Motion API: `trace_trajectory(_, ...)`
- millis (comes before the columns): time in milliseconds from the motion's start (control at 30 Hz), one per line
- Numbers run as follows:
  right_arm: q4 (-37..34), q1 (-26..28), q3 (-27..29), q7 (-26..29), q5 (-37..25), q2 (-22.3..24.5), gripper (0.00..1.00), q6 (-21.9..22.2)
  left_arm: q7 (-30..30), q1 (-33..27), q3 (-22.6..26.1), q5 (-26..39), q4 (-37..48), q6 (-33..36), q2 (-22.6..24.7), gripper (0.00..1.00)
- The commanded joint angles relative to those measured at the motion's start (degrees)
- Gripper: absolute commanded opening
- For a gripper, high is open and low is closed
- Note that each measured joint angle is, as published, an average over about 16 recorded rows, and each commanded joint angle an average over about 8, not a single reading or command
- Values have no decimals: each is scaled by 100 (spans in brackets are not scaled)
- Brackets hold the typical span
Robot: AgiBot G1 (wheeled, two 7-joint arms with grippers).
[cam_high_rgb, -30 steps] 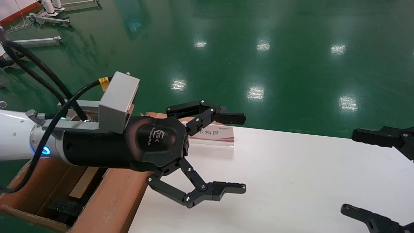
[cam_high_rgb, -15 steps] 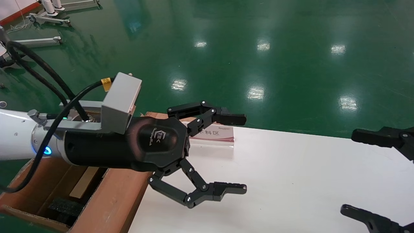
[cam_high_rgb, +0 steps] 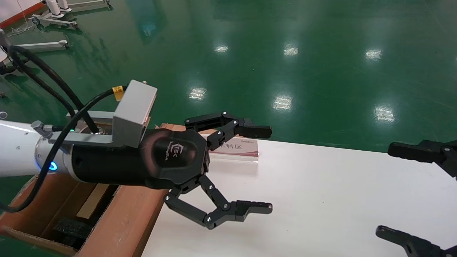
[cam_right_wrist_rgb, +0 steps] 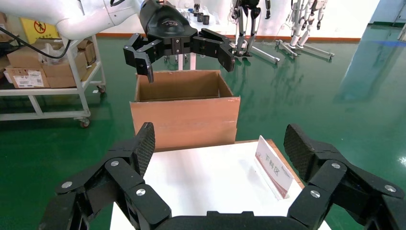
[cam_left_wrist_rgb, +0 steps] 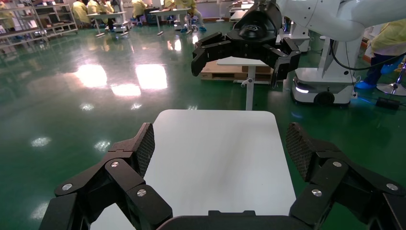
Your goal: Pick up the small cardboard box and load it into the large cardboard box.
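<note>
The small cardboard box is not in any view. The large cardboard box (cam_high_rgb: 125, 217) stands on the floor against the table's left end, open, with black foam (cam_high_rgb: 69, 228) inside. It also shows in the right wrist view (cam_right_wrist_rgb: 186, 120). My left gripper (cam_high_rgb: 268, 168) is open and empty, held above the left part of the white table (cam_high_rgb: 321, 200), beside the large box. Its pads (cam_left_wrist_rgb: 145, 146) frame only bare table. My right gripper (cam_high_rgb: 385, 189) is open and empty at the table's right end, facing the left one (cam_right_wrist_rgb: 189, 67).
A small white and red sign (cam_high_rgb: 237, 148) stands at the table's far left edge, also in the right wrist view (cam_right_wrist_rgb: 273, 165). Glossy green floor surrounds the table. A trolley with cartons (cam_right_wrist_rgb: 48, 72) stands beyond the large box.
The left arm has edged very slightly to the right. Nothing else has visibly changed.
</note>
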Motion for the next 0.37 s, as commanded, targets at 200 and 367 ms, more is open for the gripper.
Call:
trace_trajectory(200,0,0,-1,0,0,0,100,0,0,-2,3,3,0,-2,0,100)
trace_trajectory(367,0,0,-1,0,0,0,100,0,0,-4,4,3,0,-3,0,100)
